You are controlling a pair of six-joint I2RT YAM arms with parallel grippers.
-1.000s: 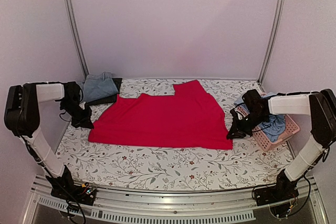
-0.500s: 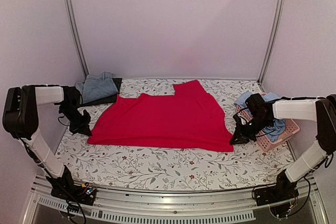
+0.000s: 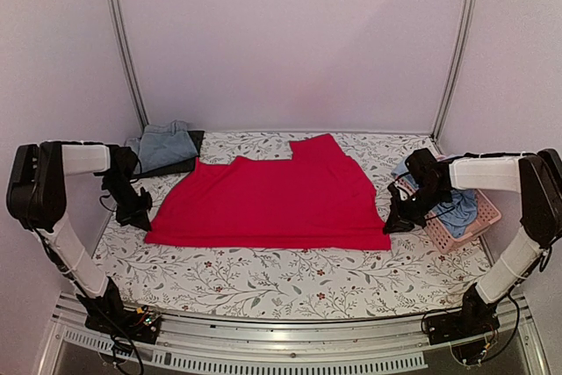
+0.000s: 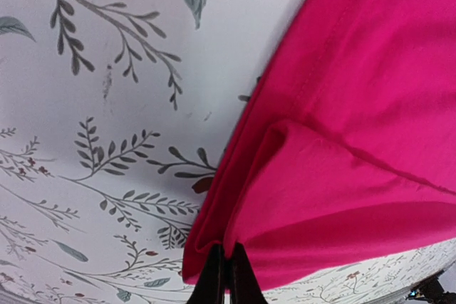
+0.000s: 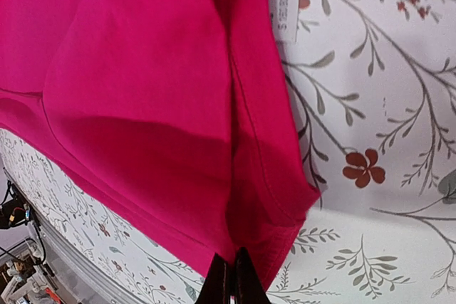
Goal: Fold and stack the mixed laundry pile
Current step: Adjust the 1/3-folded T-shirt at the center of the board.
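The bright red garment [image 3: 272, 199] of the mixed laundry pile lies spread flat across the middle of the floral tablecloth [image 3: 263, 280]. My left gripper [image 3: 139, 217] sits at its near left corner, shut on a pinch of red cloth [image 4: 335, 140]; the fingertips [image 4: 216, 279] meet in the fold. At the near right corner my right gripper [image 3: 392, 222] is shut on the red hem [image 5: 278, 176], jaws together. A light blue shirt [image 3: 460, 208] lies bunched in the pink basket [image 3: 481, 224] behind the right gripper.
A folded grey-blue cloth [image 3: 167, 143] rests on a dark item at the back left corner. The pink basket stands at the table's right edge. A white label [image 5: 286, 11] shows at the red garment's edge. Metal posts rise at both back corners.
Both grippers stayed shut on the red corners. The left one slid slightly nearer, drawing that corner out. The right one dipped nearer and came back.
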